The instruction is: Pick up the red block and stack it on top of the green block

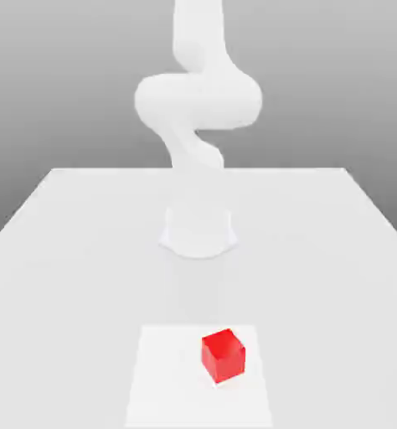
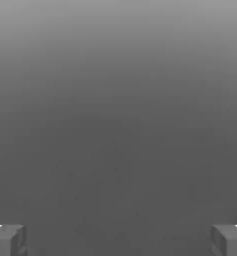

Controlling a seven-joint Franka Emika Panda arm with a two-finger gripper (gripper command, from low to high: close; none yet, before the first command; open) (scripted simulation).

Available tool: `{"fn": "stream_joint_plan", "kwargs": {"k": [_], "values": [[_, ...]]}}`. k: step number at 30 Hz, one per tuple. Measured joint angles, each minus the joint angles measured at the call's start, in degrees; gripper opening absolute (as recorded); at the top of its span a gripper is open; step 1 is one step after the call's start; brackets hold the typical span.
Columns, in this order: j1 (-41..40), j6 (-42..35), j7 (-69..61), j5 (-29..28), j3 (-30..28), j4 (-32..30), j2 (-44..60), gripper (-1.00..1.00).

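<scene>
One white arm (image 1: 199, 100) rising upright over pedestal base (image 1: 198, 235), bent mid-height; jaws (image 2: 118, 241) wide apart, nothing between.

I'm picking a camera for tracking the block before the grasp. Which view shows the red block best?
The exterior view: the red block appears whole there, on the white sheet-like patch. The hand view shows the gripper's open fingers, and I cannot make out the block there.
</scene>
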Motion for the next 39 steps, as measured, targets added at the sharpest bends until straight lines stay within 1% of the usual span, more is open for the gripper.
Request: {"fn": "stream_joint_plan", "kwargs": {"k": [12,19,21,26,27,34,39], "values": [[4.4,14.4,-10.9,-0.7,-1.6,-13.3,25.5,0.0],[6.0,22.7,-18.2,0.2,-1.4,-20.8,40.1,0.0],[6.1,25.6,-19.4,0.6,-1.2,-21.7,44.2,0.0],[5.6,34.2,-20.2,1.3,-0.5,-20.7,54.6,0.0],[5.5,35.3,-20.3,1.3,-0.4,-20.5,55.8,-1.0],[5.4,35.2,-20.1,1.1,-0.4,-20.5,55.7,-1.0],[5.7,27.4,-19.7,0.6,-0.8,-21.8,46.7,-1.0]]}}
